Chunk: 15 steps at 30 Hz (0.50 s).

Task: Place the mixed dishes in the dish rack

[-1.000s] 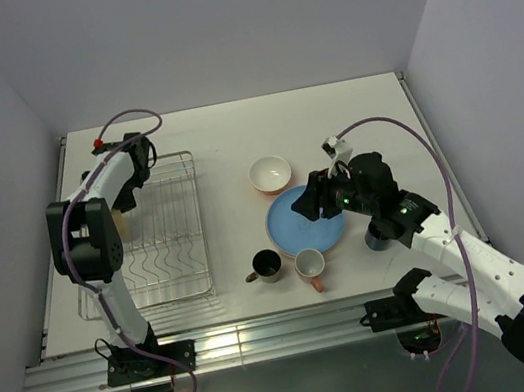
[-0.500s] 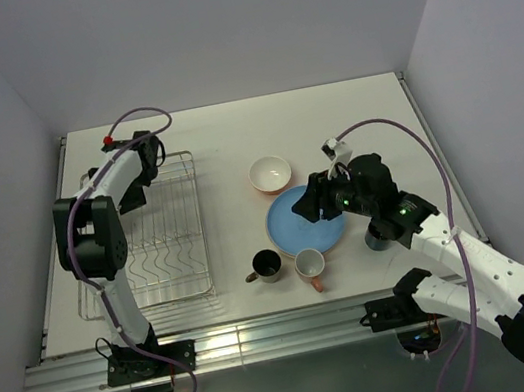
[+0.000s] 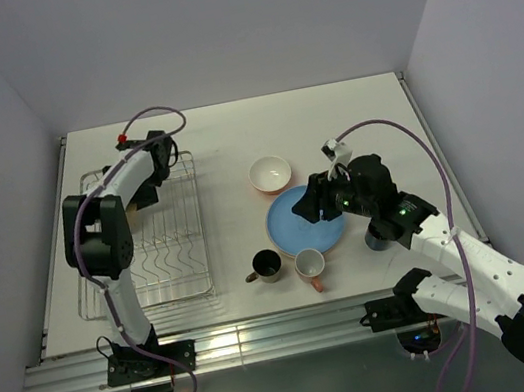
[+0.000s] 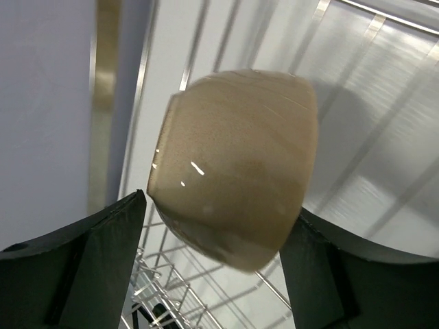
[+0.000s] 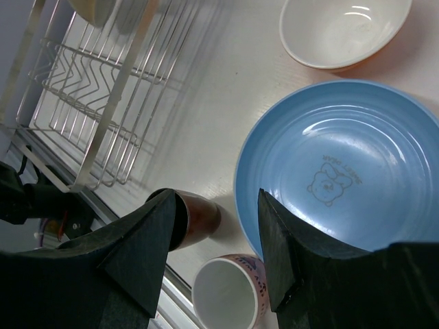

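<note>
The silver wire dish rack [image 3: 167,263] stands at the left. A cream bowl [image 4: 233,171] lies tilted on its wires, between the spread fingers of my left gripper [image 3: 152,175] [image 4: 219,205], which is open and not pressing on it. My right gripper [image 3: 306,203] [image 5: 218,195] hangs open and empty above the left rim of the blue plate [image 3: 305,221] [image 5: 343,171]. Behind the plate sits the cream bowl with an orange outside [image 3: 270,172] [image 5: 343,31]. In front of it stand a dark brown mug [image 3: 266,265] [image 5: 195,219] and a pinkish-orange mug [image 3: 309,266] [image 5: 230,291].
A dark blue mug [image 3: 379,234] stands right of the plate, partly under my right arm. White walls close the table on the left, back and right. A metal rail [image 3: 267,337] runs along the near edge.
My left gripper has opened, let go of the cream bowl in the rack, and shifted right along the rack's far end. The right arm has stayed put.
</note>
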Available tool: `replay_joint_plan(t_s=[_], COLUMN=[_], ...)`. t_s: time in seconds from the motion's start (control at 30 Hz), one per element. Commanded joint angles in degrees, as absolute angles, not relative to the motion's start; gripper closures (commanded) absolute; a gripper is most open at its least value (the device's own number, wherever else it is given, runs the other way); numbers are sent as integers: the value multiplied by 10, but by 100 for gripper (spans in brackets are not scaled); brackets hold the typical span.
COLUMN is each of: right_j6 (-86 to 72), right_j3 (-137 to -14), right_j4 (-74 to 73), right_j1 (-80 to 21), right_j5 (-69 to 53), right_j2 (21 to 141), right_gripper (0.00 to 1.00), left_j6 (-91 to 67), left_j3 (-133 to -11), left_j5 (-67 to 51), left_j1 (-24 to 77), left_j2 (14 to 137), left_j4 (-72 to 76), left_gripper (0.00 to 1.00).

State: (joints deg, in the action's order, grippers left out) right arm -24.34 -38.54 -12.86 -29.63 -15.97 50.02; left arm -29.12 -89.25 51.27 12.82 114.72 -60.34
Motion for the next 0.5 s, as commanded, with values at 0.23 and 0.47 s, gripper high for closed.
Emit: replay_joint_plan(t_s=[0.23, 0.47], right_j6=[-242, -241], right_j3=[-379, -381], right_j4=[-110, -120], right_j1=[-294, -294], right_j5=[-163, -163], right_j2=[480, 471], right_gripper=[41, 41], left_j6=[-304, -319], left_j3=[-874, -866], left_j5=[455, 455], left_j1=[199, 208], left_j2=[1114, 1069], left_j4=[-573, -578], left_gripper=[8, 8])
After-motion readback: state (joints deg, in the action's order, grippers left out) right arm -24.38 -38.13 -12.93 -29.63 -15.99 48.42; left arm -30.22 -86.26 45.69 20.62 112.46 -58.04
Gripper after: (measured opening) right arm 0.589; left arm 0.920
